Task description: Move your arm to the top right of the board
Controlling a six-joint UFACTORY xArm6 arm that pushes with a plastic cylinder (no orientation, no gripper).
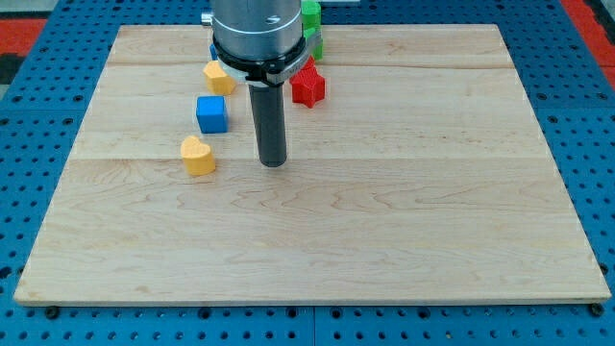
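My tip (274, 163) rests on the wooden board (384, 211) left of the board's centre. A yellow heart-shaped block (198, 155) lies to the tip's left. A blue cube (211, 113) sits above that. Another yellow block (219, 77) lies further up, beside the arm's body. A red star-shaped block (308, 86) lies up and right of the tip. Green blocks (311, 14) show near the view's top, partly hidden behind the arm. The tip touches no block.
The board lies on a blue perforated table (586, 115). A red area (24, 29) shows at the view's top left corner.
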